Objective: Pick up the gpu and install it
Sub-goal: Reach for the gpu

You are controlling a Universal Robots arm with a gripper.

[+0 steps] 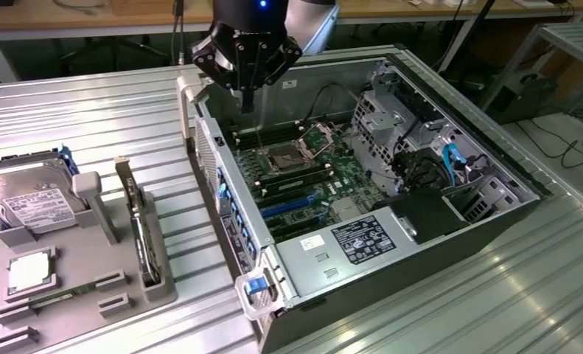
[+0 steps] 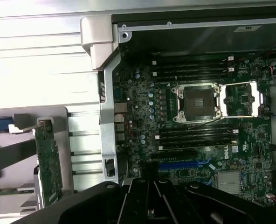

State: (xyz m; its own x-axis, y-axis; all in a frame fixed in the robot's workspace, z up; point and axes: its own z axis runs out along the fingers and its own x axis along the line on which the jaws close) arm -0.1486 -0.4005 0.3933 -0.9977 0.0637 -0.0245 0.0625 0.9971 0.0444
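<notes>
The gpu [image 1: 138,221] stands edge-on in a slot of the grey holder [image 1: 85,295] on the exterior view's left, outside the computer case. It is a thin dark card with a pale metal bracket at its far end. The wrist view looks down on it as a narrow board [image 2: 48,163] beside the case wall. My gripper [image 1: 247,99] hangs over the far corner of the open case [image 1: 370,184], well away from the gpu. Its fingers are shut together with nothing in them. The dark gripper body [image 2: 149,179] hovers above the motherboard near the memory slots [image 2: 184,164].
A silver hard drive [image 1: 35,199] and a small square chip [image 1: 31,269] sit in the same holder. Inside the case lie the motherboard with an open CPU socket [image 2: 198,102], memory slots, a drive cage [image 1: 390,110] and cables. Ribbed metal table all around.
</notes>
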